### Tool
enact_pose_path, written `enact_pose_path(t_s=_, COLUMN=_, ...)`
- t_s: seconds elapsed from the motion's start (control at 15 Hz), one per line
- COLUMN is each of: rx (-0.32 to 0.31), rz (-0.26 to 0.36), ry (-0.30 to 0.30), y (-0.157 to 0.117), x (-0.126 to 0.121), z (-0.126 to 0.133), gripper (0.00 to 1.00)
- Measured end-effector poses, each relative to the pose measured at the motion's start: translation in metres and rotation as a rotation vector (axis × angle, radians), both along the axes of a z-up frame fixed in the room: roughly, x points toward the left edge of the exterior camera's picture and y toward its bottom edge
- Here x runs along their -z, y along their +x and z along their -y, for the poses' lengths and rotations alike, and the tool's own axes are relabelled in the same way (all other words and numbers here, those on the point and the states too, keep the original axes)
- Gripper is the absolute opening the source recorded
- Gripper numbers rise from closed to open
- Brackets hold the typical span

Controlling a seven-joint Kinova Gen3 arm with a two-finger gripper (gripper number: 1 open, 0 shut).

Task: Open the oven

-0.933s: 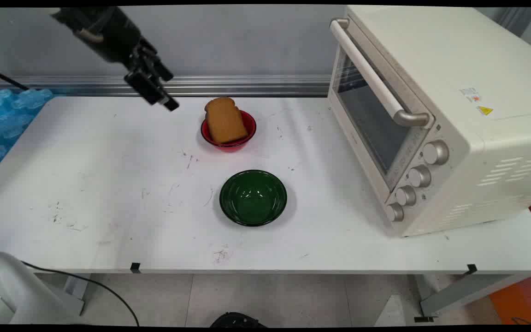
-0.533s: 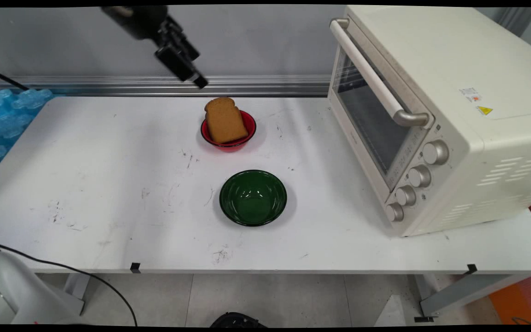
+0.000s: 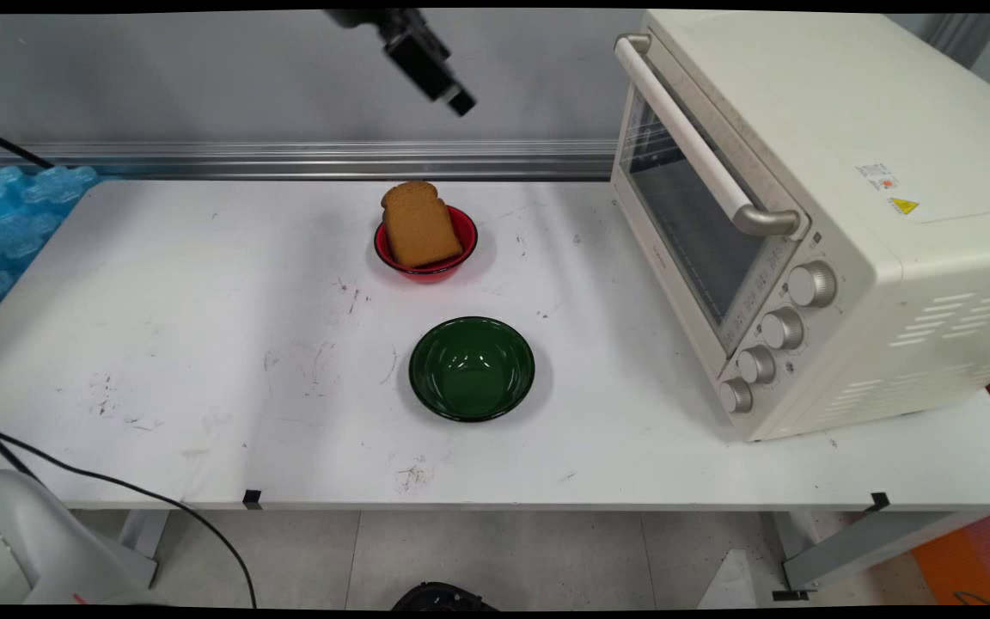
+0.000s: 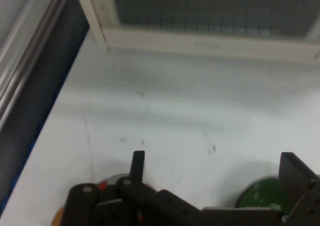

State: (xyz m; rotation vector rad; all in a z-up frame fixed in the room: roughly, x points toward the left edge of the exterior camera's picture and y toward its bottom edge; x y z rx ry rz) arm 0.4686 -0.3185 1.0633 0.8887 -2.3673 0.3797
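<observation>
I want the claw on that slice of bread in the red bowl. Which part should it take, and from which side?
Take the bread slice by its raised far end, coming from above. It lies tilted across the red bowl, its rounded top overhanging the far rim, so both faces look free there. The claw hangs high above, open.

The black gripper (image 3: 459, 101) hung high at the top edge of the main view, near twelve o'clock, tilted so its tip pointed toward four o'clock. In the hand view its linkage rose from the bottom edge, with the two fingers (image 4: 137, 162) standing wide apart and nothing between them.
</observation>
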Motion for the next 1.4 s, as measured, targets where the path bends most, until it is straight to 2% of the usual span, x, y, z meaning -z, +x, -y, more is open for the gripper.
enact_pose_path(t_s=0.4, rx=-0.014, rz=-0.060, ry=-0.037, y=-0.040, x=-0.010, z=0.034, gripper=1.00)
enact_pose_path(t_s=0.8, rx=0.002, rz=-0.099, ry=-0.061, y=-0.080, x=-0.016, z=0.064, gripper=1.00)
enact_pose_path(t_s=1.07, rx=0.014, rz=-0.107, ry=-0.068, y=-0.109, x=-0.014, z=0.082, gripper=1.00)
enact_pose_path(t_s=1.4, rx=0.037, rz=-0.088, ry=-0.071, y=-0.136, x=-0.008, z=0.098, gripper=1.00)
